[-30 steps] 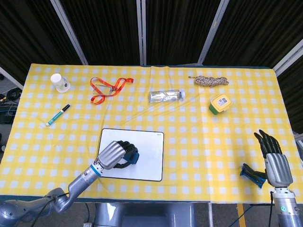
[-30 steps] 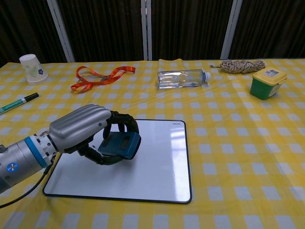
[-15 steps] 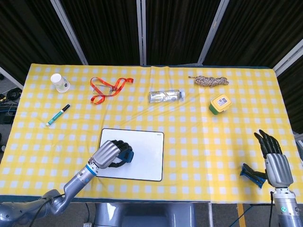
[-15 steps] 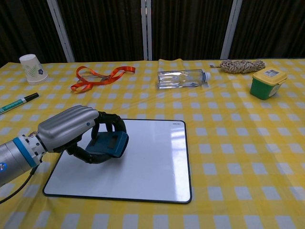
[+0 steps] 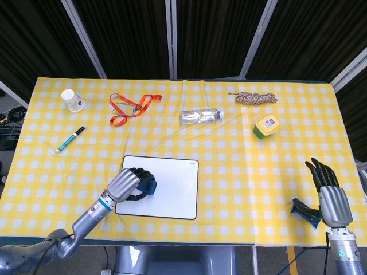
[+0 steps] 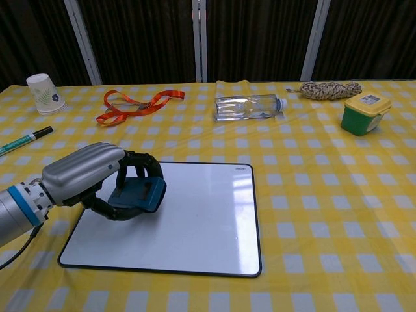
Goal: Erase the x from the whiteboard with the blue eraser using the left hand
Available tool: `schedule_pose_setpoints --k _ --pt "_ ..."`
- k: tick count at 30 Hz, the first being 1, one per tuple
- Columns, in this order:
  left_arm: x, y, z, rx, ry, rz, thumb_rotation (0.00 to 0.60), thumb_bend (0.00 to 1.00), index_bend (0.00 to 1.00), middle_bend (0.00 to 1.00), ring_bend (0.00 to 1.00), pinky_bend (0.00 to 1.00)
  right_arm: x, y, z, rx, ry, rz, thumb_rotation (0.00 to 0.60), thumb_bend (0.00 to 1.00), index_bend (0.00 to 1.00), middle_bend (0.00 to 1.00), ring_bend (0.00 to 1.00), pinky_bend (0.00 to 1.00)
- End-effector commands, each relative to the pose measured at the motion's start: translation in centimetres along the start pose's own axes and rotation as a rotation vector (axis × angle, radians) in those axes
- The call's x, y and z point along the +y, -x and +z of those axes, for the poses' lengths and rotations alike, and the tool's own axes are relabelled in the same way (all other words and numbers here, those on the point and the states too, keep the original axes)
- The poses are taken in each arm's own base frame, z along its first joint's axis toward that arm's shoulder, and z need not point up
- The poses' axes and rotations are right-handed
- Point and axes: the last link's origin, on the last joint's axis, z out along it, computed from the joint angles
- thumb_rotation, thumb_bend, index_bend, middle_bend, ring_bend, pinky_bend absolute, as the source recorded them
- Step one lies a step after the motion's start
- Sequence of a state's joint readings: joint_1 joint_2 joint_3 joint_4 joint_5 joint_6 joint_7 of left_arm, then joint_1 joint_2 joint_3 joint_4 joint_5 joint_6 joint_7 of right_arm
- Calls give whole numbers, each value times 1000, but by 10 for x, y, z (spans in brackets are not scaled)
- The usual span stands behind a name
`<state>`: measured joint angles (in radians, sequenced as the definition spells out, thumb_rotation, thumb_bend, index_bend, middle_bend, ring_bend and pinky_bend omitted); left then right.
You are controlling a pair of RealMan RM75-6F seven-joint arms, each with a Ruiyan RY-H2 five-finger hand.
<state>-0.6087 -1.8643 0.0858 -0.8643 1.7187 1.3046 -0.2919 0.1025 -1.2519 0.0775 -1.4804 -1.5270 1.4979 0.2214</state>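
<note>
Shift since earlier: left hand (image 5: 131,184) with eraser (image 5: 150,188) has slid leftward across the board (image 5: 172,189), from near board centre to its left part; right hand has barely moved.

Head view, left hand: fingers wrapped round the blue eraser, pressing it on the board's left half, near the left edge.
Head view, board surface: reads plain white; no x mark visible to me, so the wipe looks done or nearly so (judgement).
Head view, right hand (image 5: 328,195): well right of the board near the table's front edge, fingers extended and apart, holding nothing; a dark blue clip-like thing (image 5: 304,211) lies just beside it.

Chest view, left hand (image 6: 91,174): holds the eraser (image 6: 138,193) in curled fingers, eraser face down on the board (image 6: 208,221).
Chest view, key relation: eraser sits at the fingertips, on the side toward board centre; its long axis runs roughly left edge to right edge of the board. Bare board lies right of the hand; any further stroke would go a little further left. Left hand is on the board, right hand well apart from it.
</note>
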Motion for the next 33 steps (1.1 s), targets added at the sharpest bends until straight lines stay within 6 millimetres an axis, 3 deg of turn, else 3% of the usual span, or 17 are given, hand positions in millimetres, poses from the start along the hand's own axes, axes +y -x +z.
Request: schedule_pose_setpoints --k 1,9,14,26,33 --pt "12 6 3 -11 19 -26 600 572 800 603 565 540 0 -1 0 3 1 -1 600 69 14 0 0 0" --pt "33 17 7 -27 53 -49 600 571 801 603 565 540 1 -3 0 8 3 4 600 69 14 0 0 0" --pt "34 16 8 -25 56 -41 600 571 800 603 565 540 1 -3 0 8 1 2 600 69 14 0 0 0" --pt "-15 3 -8 -32 -59 20 600 571 801 603 565 540 -3 0 -2 0 -15 -4 600 69 14 0 0 0" --pt "-24 -4 -3 9 -72 23 600 571 801 603 565 540 -5 2 -3 -4 -19 -4 600 69 14 0 0 0"
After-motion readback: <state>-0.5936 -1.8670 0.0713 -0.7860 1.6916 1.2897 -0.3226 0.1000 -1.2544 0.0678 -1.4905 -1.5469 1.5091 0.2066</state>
